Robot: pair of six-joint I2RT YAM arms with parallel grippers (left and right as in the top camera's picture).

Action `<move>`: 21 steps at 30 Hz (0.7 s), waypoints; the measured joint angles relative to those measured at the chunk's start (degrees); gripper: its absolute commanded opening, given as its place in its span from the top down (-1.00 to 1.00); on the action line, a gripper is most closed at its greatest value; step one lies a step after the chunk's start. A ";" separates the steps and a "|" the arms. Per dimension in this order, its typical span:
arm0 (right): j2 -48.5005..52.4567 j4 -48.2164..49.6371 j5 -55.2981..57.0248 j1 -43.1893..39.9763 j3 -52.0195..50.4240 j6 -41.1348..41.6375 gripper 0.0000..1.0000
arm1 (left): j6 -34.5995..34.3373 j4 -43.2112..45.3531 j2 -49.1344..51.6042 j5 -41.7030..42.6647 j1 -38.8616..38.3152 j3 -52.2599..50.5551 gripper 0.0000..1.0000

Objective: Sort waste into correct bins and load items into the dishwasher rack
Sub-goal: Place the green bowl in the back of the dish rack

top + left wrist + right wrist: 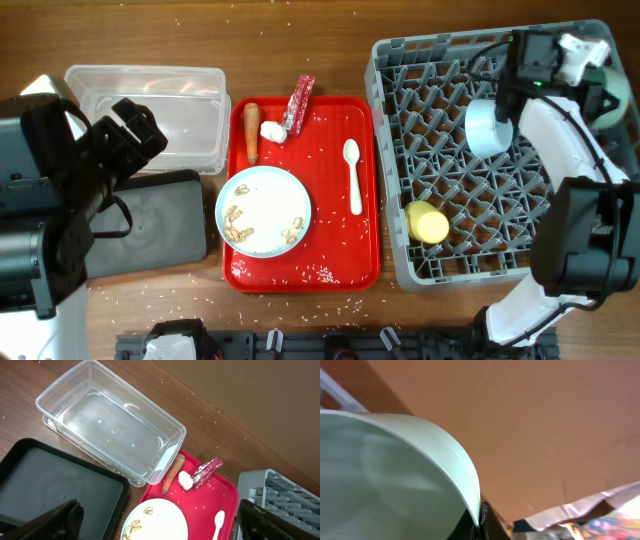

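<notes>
The pale plate (263, 210) with tan scraps (236, 225) lies on the red tray, also in the left wrist view (155, 522). The carrot (251, 130), white wad (272, 130), wrapper (299, 103) and spoon (353, 175) lie on that tray among rice grains. The grey rack (450, 260) holds the light blue bowl (487, 128) and the yellow cup (428, 222). My right gripper (480, 521) is shut on the rim of the pale green bowl (395, 475) over the rack's far right corner (610, 95). My left gripper (160, 527) is open and empty, high above the bins.
The clear tub (150, 115) and the black tray (150, 222) sit left of the red tray (345, 260). Rice grains are scattered on the wooden table in front of them. A black frame runs along the front edge.
</notes>
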 measured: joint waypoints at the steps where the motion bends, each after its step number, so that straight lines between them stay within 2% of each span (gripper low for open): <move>1: 0.00 0.02 0.50 -0.66 0.00 -1.77 0.91 | 0.00 0.00 0.00 0.02 0.00 0.00 -1.00; 6: 0.00 -1.27 -1.49 0.37 -0.31 -3.80 0.91 | 0.00 0.00 0.00 0.02 0.00 0.00 -1.00; 11: 0.00 -0.09 -2.12 4.90 -6.12 -3.50 0.88 | 0.00 0.00 0.00 0.02 0.00 0.00 -1.00; 12: 0.00 -0.04 -1.53 5.46 -7.06 -3.34 0.72 | 0.00 -0.02 0.00 0.02 0.00 0.00 -1.00; 14: 0.00 -0.07 -0.87 6.75 -8.07 -3.21 -0.04 | 0.00 -0.02 0.00 0.02 0.00 0.00 -1.00; 15: 0.00 0.48 -0.87 7.61 -8.11 -3.04 -0.21 | 0.00 0.00 0.00 0.02 0.00 0.00 -1.00; 18: -1.36 3.02 -3.41 12.09 -8.35 -4.17 -0.43 | 0.00 -0.02 0.00 0.02 0.00 0.00 -1.00; 21: -7.82 5.07 -9.33 14.91 -8.44 -8.11 -0.45 | 0.00 0.00 0.00 0.02 0.00 0.00 -1.00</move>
